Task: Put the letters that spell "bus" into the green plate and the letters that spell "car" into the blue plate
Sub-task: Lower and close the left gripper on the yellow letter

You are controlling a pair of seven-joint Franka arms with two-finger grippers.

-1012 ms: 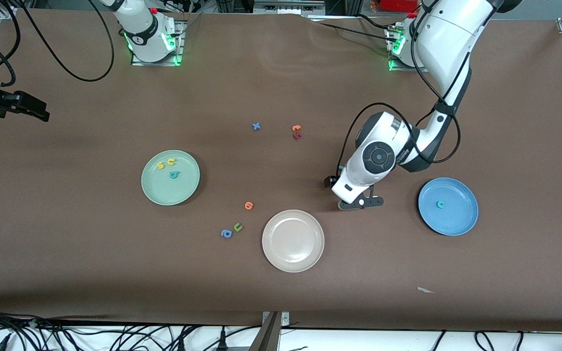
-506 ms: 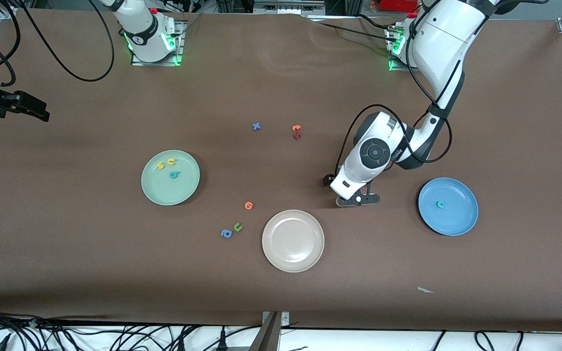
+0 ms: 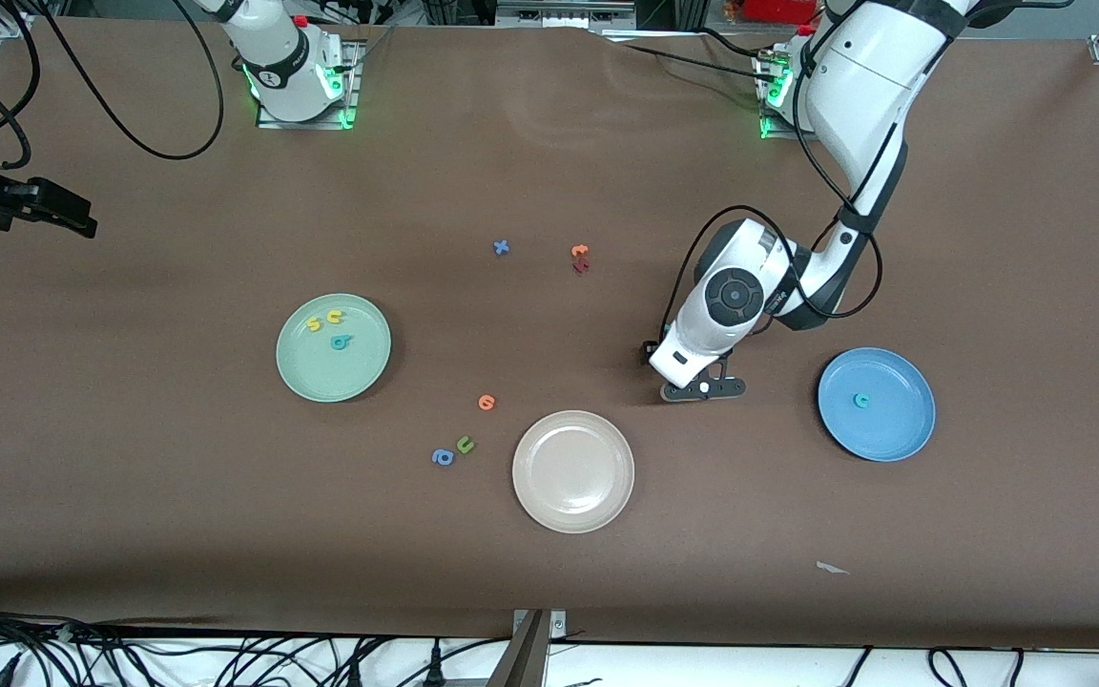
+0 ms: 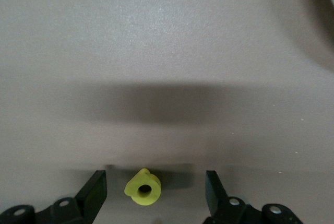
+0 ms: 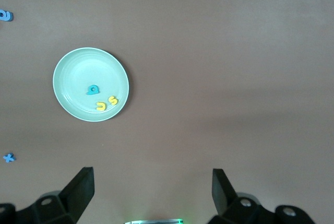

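Note:
The pale green plate (image 3: pixel 359 370) holds a yellow s (image 3: pixel 314 324), a yellow u (image 3: pixel 334 316) and a teal b (image 3: pixel 340 342). The right wrist view shows this plate (image 5: pixel 75 70) from high above. A teal c (image 3: pixel 860 400) lies in the blue plate (image 3: pixel 895 434). My left gripper (image 3: pixel 702 389) is down at the table between the cream plate and the blue plate. It (image 4: pixel 155 180) is open, with a yellow a (image 4: pixel 142 187) lying on the table between its fingers and a gap on each side. The hand hides that letter in the front view. My right gripper (image 5: pixel 151 182) waits open, high up.
A cream plate (image 3: pixel 573 506) sits nearer the front camera. Loose letters lie about: an orange one (image 3: pixel 487 402), a green u (image 3: pixel 465 444), a blue a (image 3: pixel 443 457), a blue x (image 3: pixel 502 247), an orange and a dark red one (image 3: pixel 580 252). A white scrap (image 3: pixel 831 569) lies near the front edge.
My left hand has shifted a little toward the bases and settled low over the yellow a. The right arm and the letters have not moved.

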